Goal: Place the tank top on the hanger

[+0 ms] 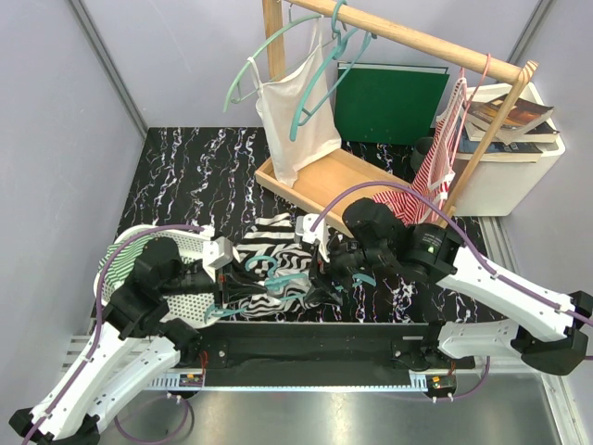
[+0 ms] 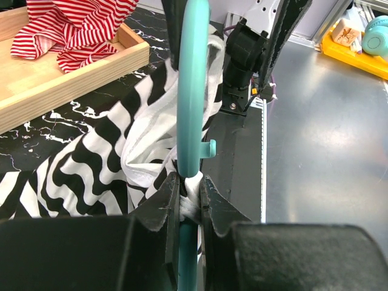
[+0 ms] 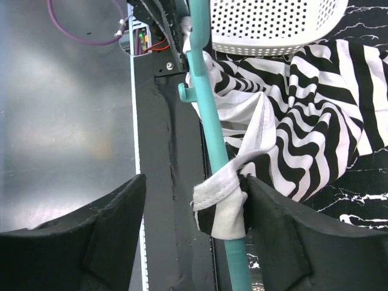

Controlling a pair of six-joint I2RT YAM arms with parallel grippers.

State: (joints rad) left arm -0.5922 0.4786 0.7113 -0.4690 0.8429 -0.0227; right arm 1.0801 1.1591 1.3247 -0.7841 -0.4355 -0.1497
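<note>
Black marbled table (image 1: 176, 176) bearing the tank top (image 1: 278, 276), left gripper (image 2: 187, 188) clamping the hanger (image 2: 193, 91), right gripper (image 3: 194, 185) straddling it, jaws standing apart.

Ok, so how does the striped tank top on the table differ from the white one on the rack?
The striped tank top has wavy black-and-white bands; the white tank top is plain. The striped one lies crumpled on the table; the white one hangs straight below the wooden rail. The striped one has both straps wrapped round the teal hanger; the white one is fully hung. Both are sleeveless.
</note>
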